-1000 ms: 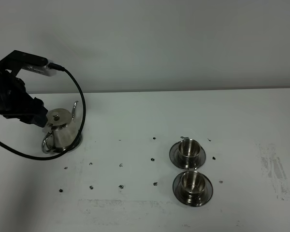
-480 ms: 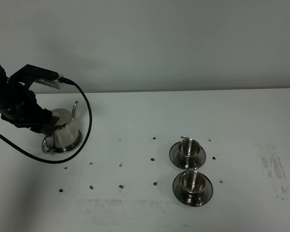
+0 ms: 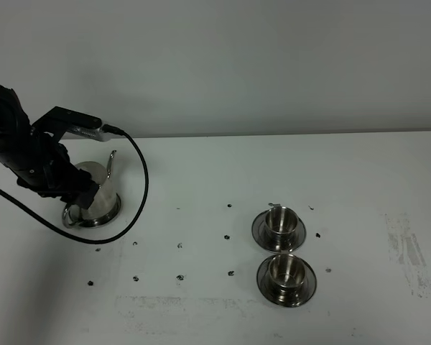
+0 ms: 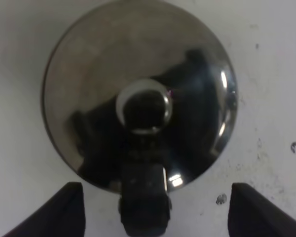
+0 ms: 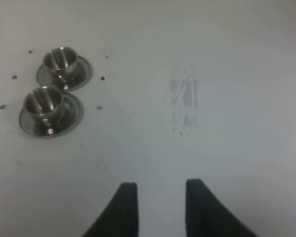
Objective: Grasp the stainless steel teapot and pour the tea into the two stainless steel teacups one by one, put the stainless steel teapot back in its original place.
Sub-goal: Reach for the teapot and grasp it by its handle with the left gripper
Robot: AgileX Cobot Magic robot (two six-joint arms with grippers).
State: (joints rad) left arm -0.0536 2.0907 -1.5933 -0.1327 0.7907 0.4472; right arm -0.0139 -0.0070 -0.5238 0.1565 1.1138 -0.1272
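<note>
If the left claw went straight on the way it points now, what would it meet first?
Probably the teapot: the open left claw hangs above its lid, one finger on each side, though depth is unclear.

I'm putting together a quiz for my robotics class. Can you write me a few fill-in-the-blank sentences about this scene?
The left end effector hangs above the stainless steel teapot with its jaws ___.
The far teacup and the near teacup each stand on a ___.
The right end effector is shut and holds ___.
Missing words: open; saucer; nothing.
</note>
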